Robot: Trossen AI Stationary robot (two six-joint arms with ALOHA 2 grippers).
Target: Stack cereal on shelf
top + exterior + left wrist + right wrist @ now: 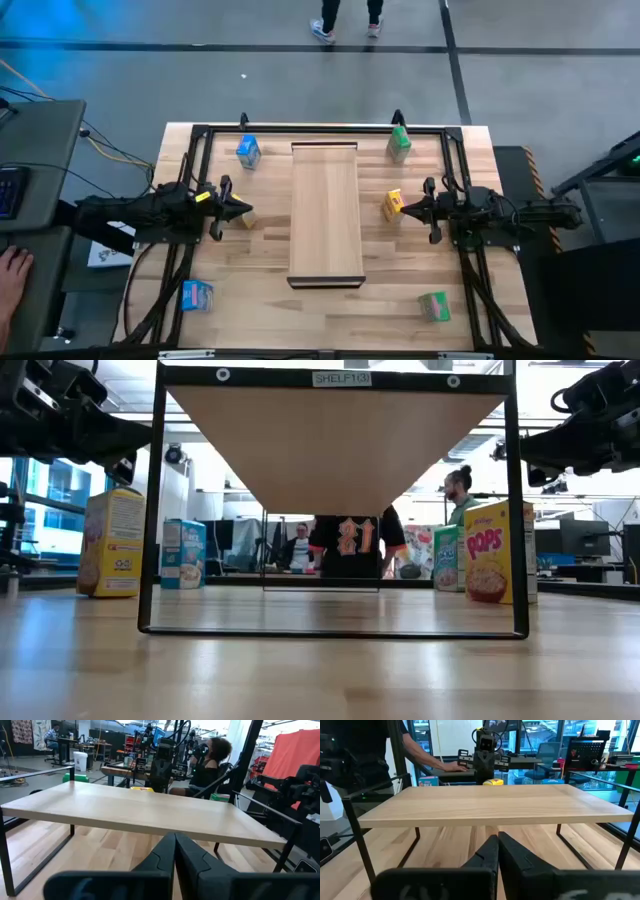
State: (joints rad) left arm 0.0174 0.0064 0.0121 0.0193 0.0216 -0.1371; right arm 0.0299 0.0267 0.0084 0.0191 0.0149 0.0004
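The shelf (325,215) is a light-wood plank on a thin black frame, standing mid-table. Six small cereal boxes stand on the tabletop around it: blue (248,151) and green (399,143) at the far end, yellow (245,216) and yellow (392,205) on either side, blue (197,295) and green (433,306) near the front. My left gripper (240,210) hovers shut above the left yellow box (112,540). My right gripper (405,208) hovers shut above the right yellow box (492,552). Both point level at the shelf top (140,810) (490,802).
A black frame (200,135) borders the table. A person's hand (12,270) rests at a side desk on the left, and someone's feet (345,25) stand beyond the far edge. People (350,540) show behind the table. The plank's top is bare.
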